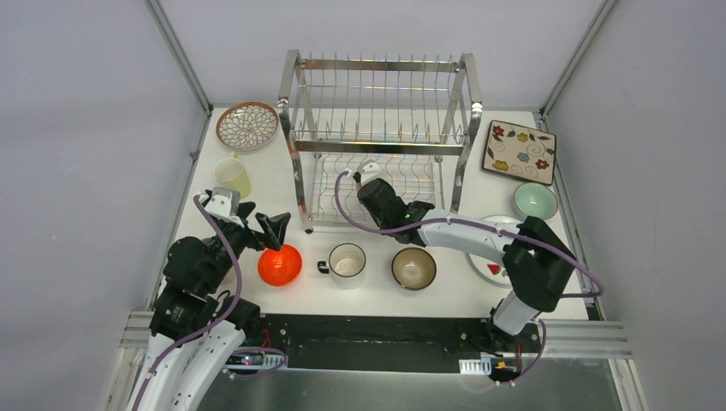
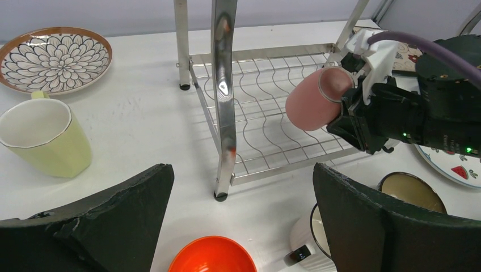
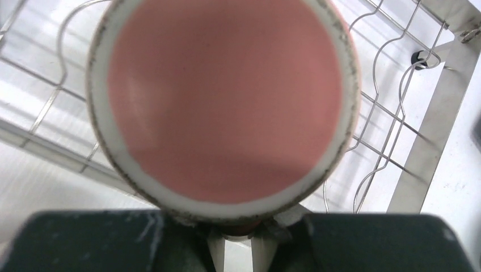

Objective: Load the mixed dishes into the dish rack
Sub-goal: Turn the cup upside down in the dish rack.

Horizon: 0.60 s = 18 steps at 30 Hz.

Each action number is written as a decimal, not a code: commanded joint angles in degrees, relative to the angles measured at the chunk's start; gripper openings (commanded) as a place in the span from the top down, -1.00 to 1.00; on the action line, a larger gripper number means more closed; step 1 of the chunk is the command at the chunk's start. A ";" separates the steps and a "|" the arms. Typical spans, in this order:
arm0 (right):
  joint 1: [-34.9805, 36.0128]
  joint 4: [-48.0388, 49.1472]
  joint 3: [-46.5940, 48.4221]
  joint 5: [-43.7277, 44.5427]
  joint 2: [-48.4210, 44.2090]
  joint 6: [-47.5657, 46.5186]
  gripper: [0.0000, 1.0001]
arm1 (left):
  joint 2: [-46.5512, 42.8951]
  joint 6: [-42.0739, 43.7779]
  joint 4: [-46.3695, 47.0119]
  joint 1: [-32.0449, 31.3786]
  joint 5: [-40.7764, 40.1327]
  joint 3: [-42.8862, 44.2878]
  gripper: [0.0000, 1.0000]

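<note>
1. Nearest the arm bases, in a row along the front of the white worktop point(image 1: 377, 298): orange bowl point(image 1: 280, 265) at the left, then white mug point(image 1: 347, 260), then brown bowl point(image 1: 413, 268). All three upright and apart from one another.
2. At the right end of that row, watermelon plate point(image 1: 490, 261), lying flat and largely covered by the right arm point(image 1: 479, 235).
3. Just past the orange bowl's far rim, left end effector point(image 2: 241, 173) — fingers spread wide with nothing between them, raised off the worktop and close to the front-left post of the dish rack point(image 1: 381, 147).
4. Reaching in from the right, right end effector point(image 3: 238, 229) — fingers pressed together on one end of the pink cup point(image 2: 312, 107), pinching its wall.
5. Pink cup tipped on its side, its rounded end pointing left, over the wavy wires of the rack's lower tier and just inside the front edge. Whether it is touching the wires or held clear, impossible to tell.
6. Level with the rack's front, one dish on the worktop on each side. Yellow-green cup point(image 1: 231, 175) upright to the left, mint bowl point(image 1: 536, 200) upright to the right, both outside the rack.
7. Farther back, petal-pattern plate point(image 1: 247, 125) flat near the far-left corner. Square floral plate point(image 1: 519, 151) flat on the far right, beside the rack's right posts.
8. Dish rack itself at the middle back of the worktop: shiny steel, two tiers, four upright posts, slotted wires across the upper level.
</note>
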 commanded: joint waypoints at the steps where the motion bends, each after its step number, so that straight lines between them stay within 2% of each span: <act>1: -1.98 7.26 4.07 1.92 1.07 1.36 1.00 | -0.55 0.65 1.14 -0.03 -0.65 0.88 -0.97; 14: -7.58 8.84 4.25 4.62 5.71 10.32 1.00 | -0.83 0.87 0.91 -0.03 -0.99 0.88 -0.97; 18: -8.54 8.78 3.76 5.53 5.97 11.89 0.83 | -0.91 0.87 0.95 -0.03 -1.14 0.94 -0.97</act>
